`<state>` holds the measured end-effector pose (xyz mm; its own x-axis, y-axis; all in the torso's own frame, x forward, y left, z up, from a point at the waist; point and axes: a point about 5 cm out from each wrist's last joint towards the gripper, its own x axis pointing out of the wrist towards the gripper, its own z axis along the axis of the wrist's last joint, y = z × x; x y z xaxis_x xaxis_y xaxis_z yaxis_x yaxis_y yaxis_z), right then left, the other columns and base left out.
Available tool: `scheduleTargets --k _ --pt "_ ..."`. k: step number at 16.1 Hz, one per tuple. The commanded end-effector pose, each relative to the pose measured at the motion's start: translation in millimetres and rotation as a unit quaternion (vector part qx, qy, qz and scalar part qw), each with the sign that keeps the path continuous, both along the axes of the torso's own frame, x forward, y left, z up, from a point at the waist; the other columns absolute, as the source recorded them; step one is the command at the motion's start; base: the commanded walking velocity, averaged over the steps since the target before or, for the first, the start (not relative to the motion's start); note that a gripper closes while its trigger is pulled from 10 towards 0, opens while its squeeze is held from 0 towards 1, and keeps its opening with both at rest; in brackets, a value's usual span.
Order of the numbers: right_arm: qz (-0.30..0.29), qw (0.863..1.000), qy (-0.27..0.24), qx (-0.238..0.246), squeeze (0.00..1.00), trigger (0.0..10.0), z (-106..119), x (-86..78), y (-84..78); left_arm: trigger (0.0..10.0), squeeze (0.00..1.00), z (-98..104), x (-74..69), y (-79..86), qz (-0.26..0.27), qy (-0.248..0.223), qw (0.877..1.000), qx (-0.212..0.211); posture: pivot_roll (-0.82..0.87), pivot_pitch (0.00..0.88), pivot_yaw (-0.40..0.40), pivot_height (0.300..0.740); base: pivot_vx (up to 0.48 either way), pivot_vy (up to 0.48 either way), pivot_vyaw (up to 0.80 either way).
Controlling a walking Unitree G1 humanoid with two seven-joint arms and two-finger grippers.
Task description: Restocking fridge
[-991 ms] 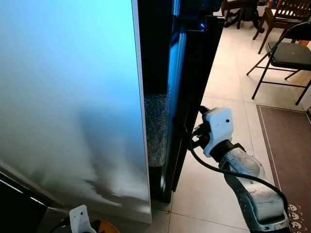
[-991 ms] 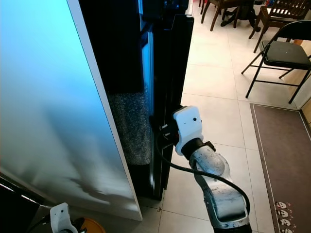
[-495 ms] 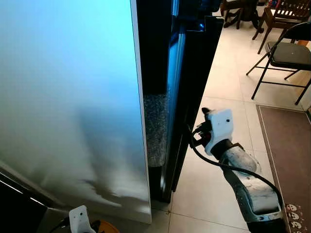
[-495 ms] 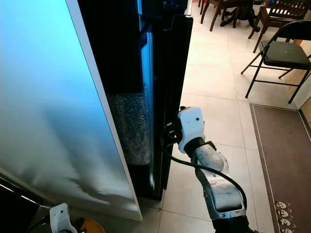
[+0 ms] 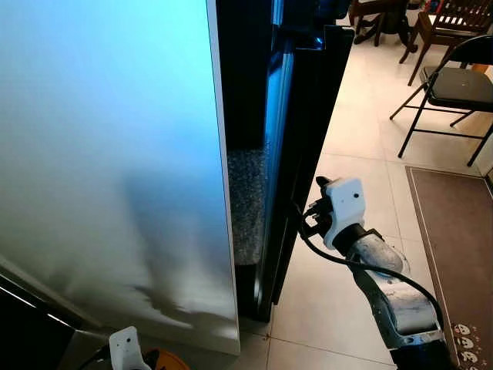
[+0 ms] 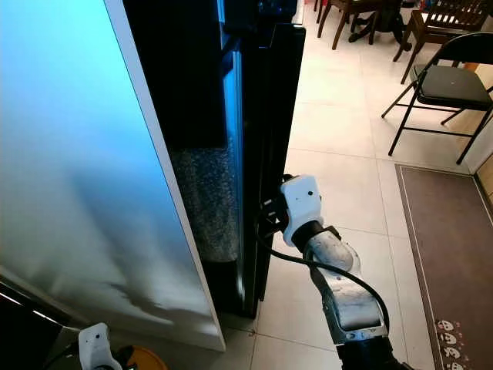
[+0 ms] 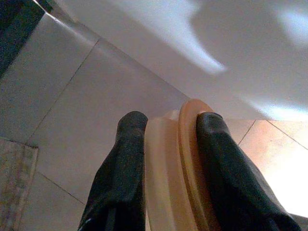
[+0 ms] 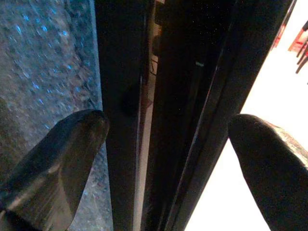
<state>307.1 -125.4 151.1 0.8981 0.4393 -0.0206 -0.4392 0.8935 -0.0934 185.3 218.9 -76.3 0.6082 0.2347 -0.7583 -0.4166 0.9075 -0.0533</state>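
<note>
Fingers of the right end effector [image 8: 168,159] stand spread apart on either side of the tall black fridge door's edge [image 8: 192,96], low down beside the pale frosted fridge side panel [image 5: 108,154] — one finger towards the bubbled grey lining, the other towards the white tiled floor [image 5: 362,139]. Well above the floor, the left end effector [image 7: 168,144] is clamped on a round tub with an orange plastic lid [image 7: 178,163] — held on edge.
</note>
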Motion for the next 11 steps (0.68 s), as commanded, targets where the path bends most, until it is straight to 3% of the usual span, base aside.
scheduleTargets --k 1,3,6,10,11 --pt "-0.005 1.000 -0.004 0.001 0.00 10.0 1 2.0 -2.1 10.0 0.00 -14 -23.4 -9.6 -0.010 0.054 0.998 -0.015 -0.13 0.110 -0.017 0.740 0.000 0.000 0.00" --pt "-0.030 0.999 -0.008 -0.009 0.00 10.0 -4 5.4 -8.9 10.0 0.00 -14 -24.0 -9.8 -0.009 0.058 0.998 -0.013 -0.13 0.096 -0.014 0.740 0.000 0.000 0.00" --pt "-0.114 0.993 -0.017 -0.009 0.00 10.0 -5 8.9 -30.3 10.0 0.00 -14 -23.0 -9.6 -0.015 0.053 0.998 -0.013 -0.14 0.105 -0.010 0.740 0.000 0.000 0.00" --pt "-0.184 0.983 -0.012 -0.020 0.00 10.0 -19 -0.9 -53.8 10.0 0.00 -14 -23.3 -8.9 -0.021 0.053 0.998 -0.013 -0.15 0.107 -0.008 0.740 0.000 0.000 0.00" --pt "-0.228 0.974 -0.001 -0.017 0.00 10.0 -28 -9.0 -68.0 10.0 0.00 -14 -23.1 -8.2 -0.022 0.054 0.998 -0.012 -0.15 0.109 -0.008 0.740 0.000 0.000 0.00"
